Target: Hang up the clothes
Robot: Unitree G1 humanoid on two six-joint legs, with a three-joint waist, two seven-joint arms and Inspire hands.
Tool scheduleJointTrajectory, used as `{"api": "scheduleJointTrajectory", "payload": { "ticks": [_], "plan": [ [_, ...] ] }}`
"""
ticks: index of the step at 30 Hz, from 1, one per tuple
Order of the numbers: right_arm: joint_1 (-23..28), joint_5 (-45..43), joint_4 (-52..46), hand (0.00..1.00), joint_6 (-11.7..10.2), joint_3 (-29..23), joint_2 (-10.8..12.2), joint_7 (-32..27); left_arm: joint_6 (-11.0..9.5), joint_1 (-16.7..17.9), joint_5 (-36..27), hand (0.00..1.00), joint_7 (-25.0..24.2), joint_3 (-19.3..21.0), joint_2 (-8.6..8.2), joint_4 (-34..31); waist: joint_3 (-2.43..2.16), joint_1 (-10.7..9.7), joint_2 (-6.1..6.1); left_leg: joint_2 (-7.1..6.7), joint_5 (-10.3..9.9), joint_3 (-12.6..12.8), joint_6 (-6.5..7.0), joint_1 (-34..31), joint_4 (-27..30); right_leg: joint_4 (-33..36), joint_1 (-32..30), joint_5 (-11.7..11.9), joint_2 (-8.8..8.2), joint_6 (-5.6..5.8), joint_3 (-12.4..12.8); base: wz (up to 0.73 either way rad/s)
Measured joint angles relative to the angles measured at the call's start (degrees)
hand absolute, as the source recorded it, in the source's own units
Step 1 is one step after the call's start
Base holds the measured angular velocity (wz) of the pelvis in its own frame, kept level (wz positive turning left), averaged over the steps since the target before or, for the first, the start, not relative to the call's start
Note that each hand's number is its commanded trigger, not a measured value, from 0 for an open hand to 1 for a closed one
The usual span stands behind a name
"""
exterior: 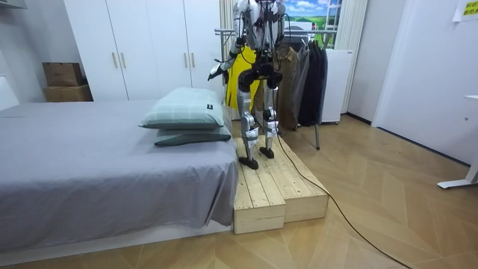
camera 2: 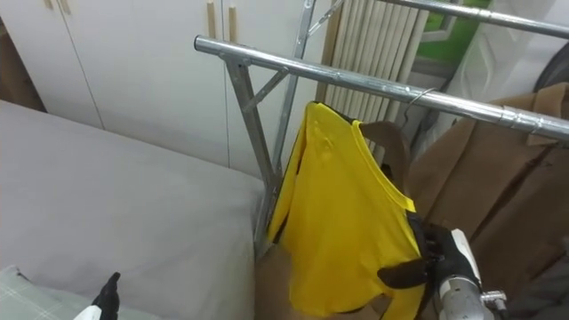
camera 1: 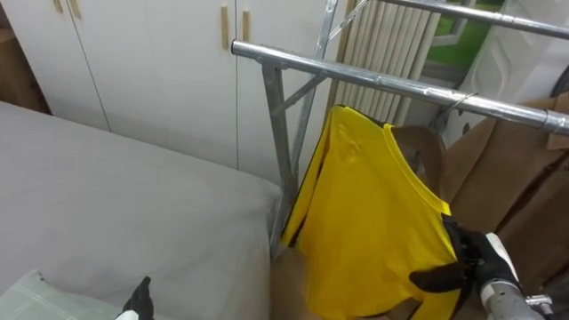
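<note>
The right hand (camera 1: 476,260) is opening on the side edge of the yellow shirt (camera 1: 373,209), with its thumb lying across the cloth. The shirt rises up and to the left of the hand toward the rail (camera 1: 356,78). A wire hook (camera 1: 458,100) seems to sit on the rail right above the hand. The hook's seat likely wants checking during a gentle release so the cloth doesn't drag it off. The shirt's long axis slants, top end high by the rail and lower end beside the hand. A brown coat (camera 1: 511,178) hangs just behind. Far left, the left hand (camera 1: 140,296) shows over the bed (camera 1: 133,196); I cannot tell its state.
</note>
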Motion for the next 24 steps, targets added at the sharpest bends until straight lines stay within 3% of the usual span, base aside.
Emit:
{"api": "scheduleJointTrajectory", "payload": {
  "ticks": [24],
  "plan": [
    [0.04, 8.82, -1.48, 0.0, -0.16, 0.05, 0.19, -2.94, -0.14, -2.0, -0.78, 0.0, 1.35, -0.94, 0.14, 0.0, -0.04, -0.15, 0.38, -0.02, 0.0, 0.1, 0.0, -0.14, -0.01, 0.01, -0.14, 0.0, -0.02, 0.0, -0.03, 0.0]
  ]
}}
